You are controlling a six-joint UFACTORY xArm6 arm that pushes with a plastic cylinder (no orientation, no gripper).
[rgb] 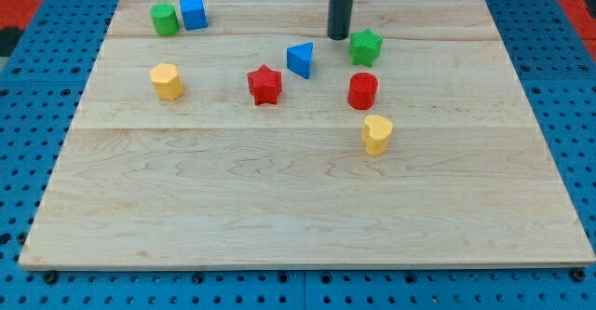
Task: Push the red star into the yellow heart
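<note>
Near the board's [279,208] top edge, the tip [338,36] sits just left of the green star [366,47]; no pincer exists. Bare wood separates red star [264,85] from yellow heart [376,134]; the red cylinder [362,91] stands above the heart.

The counter [279,198] is pale wood with fine grain lines. Around it lies a blue mat with a pattern of small holes [56,31].

The blocks are these:
- a red star [264,85]
- a yellow heart [376,134]
- a red cylinder [362,91]
- a green star [365,47]
- a blue triangle [300,60]
- a yellow hexagon [167,81]
- a green cylinder [165,19]
- a blue cube [193,13]

The rod is dark grey down to my tip [338,36].
</note>
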